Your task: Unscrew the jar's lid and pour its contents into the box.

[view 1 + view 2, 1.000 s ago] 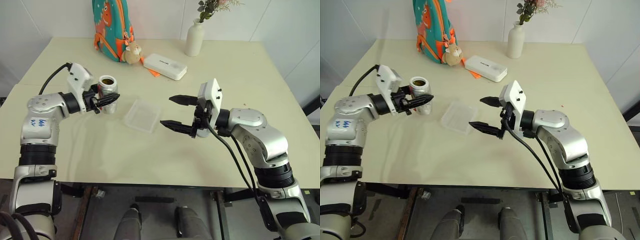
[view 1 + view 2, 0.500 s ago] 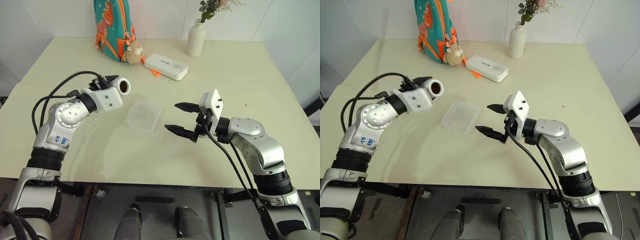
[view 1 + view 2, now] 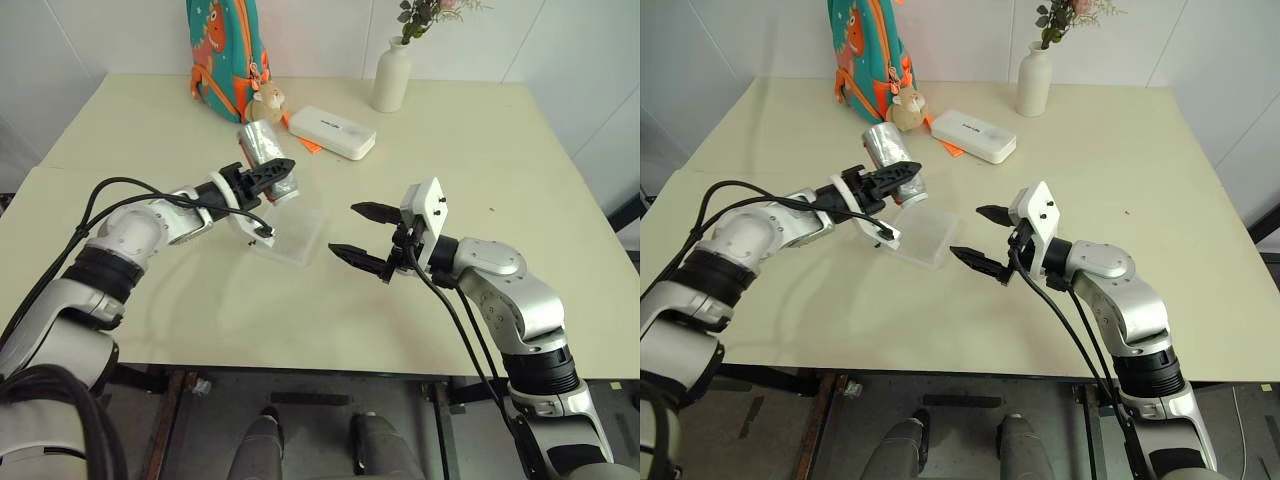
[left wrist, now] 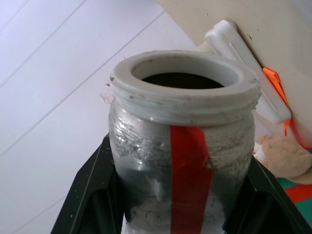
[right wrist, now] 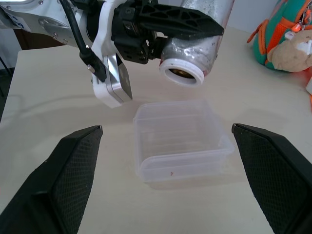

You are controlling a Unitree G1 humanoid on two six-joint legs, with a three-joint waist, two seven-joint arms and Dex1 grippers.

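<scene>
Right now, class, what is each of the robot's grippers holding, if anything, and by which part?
The left gripper holds the open jar by its side wall, fingers clamped across the body, mouth tipped over the box. The right gripper is open, holding nothing.

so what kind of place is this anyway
Probably an ordinary room used as a test space, not a kitchen: a plain cream table against white walls, with a child's backpack, a white vase of flowers and a small plush toy.

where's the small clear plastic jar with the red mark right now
The small clear plastic jar is in the left gripper, tipped mouth-down above the far-left edge of the shallow clear plastic box, left of table centre.
</scene>
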